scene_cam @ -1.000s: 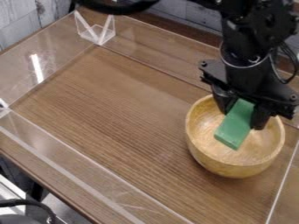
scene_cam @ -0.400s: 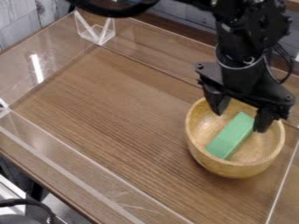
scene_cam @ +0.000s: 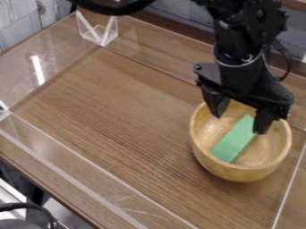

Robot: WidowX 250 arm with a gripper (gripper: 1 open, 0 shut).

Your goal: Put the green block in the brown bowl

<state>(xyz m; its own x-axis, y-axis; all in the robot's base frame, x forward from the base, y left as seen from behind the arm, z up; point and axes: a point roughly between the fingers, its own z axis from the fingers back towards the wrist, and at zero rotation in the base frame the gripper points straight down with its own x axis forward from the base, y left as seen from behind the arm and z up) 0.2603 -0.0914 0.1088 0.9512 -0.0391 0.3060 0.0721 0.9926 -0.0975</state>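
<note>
Wood-grain tabletop [scene_cam: 107,116] fills most of your view, fenced by a low clear plastic rim, and near its right edge sits the brown bowl [scene_cam: 209,152], the biggest loose thing on it. Above the bowl's far rim hangs your black gripper [scene_cam: 249,106], its jaws spread wide and closed on nothing. A second ago those jaws were clamped on the green block [scene_cam: 237,139] and held it tilted over the bowl; since then they have opened and the block has dropped clear of them. It now lies inside the bowl, resting slightly left of the middle. Its long axis runs from the near-left floor of the bowl up toward the far-right rim, so the far end sits higher than the near end. By my reading, the placement is done: the block is in the bowl and free of your gripper, so all that seems left is to lift the arm away without catching the rim.
</note>
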